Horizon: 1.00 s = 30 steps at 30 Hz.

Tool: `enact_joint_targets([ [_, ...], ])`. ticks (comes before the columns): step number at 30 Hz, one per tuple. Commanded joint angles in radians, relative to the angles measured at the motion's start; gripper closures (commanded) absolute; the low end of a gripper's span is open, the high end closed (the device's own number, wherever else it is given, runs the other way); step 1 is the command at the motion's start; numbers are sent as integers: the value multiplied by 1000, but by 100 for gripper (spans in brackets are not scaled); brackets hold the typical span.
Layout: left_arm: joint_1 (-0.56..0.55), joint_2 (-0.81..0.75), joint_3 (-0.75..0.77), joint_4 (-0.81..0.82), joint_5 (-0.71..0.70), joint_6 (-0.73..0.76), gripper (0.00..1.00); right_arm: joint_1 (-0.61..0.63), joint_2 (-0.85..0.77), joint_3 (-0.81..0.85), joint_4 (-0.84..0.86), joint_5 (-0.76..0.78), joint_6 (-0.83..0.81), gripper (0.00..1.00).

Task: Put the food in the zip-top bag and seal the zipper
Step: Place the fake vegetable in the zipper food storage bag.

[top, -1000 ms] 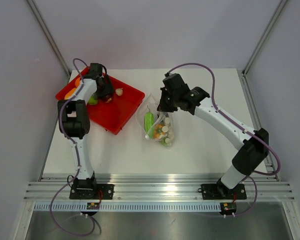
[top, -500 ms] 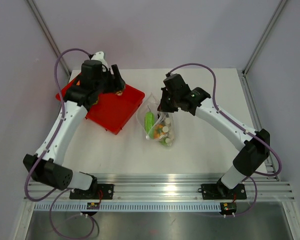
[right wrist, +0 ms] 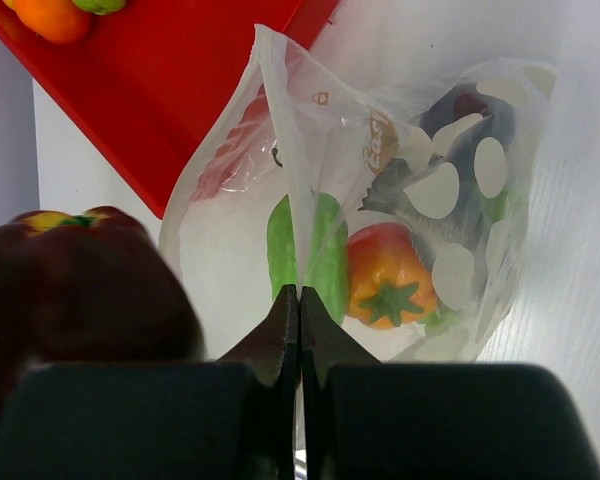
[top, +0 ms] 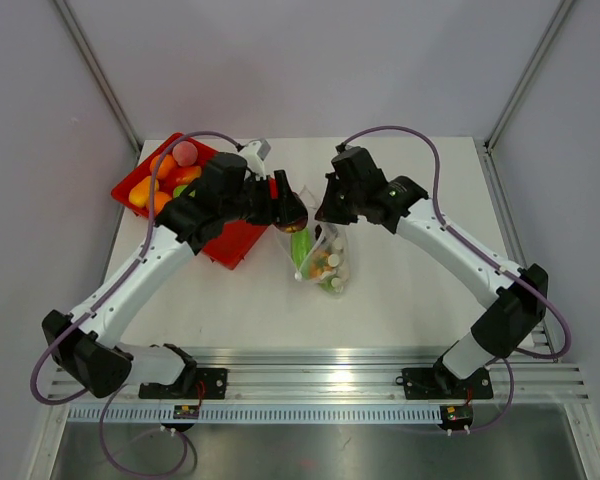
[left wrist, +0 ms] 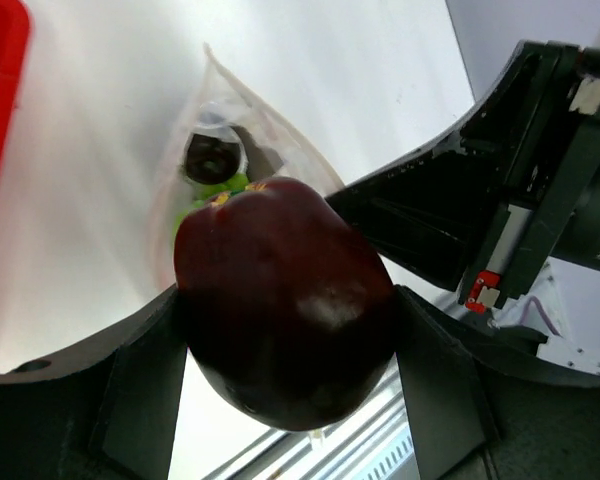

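The left gripper clamps a dark red toy fruit across its belly. Glossy and rounded, the fruit is probably light, hard and apt to slip, so that broad grip suits it. It hangs just beside the mouth of the zip-top bag, which lies just right of the red tray. The right gripper pinches the limp film's upper lip, lifting the mouth agape.

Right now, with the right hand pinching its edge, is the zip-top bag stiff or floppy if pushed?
Probably floppy: the zip-top bag is thin and creased, sagging around the food inside. Its mouth is likely open only because the right hand pinches the rim. A push from the dark red toy may fold it.
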Motion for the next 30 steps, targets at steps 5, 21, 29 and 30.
enact_joint_targets([
  [5,-30,65,-33,191,89,-97,64,15,-115,11,3,-8,19,100],
  [21,-104,166,-94,242,89,-143,29,13,-162,2,-3,-5,20,100],
  [29,-121,96,-70,121,146,-36,1,15,-167,-9,-3,8,23,100],
  [30,-124,84,-53,81,146,-22,1,13,-165,-11,0,5,26,100],
])
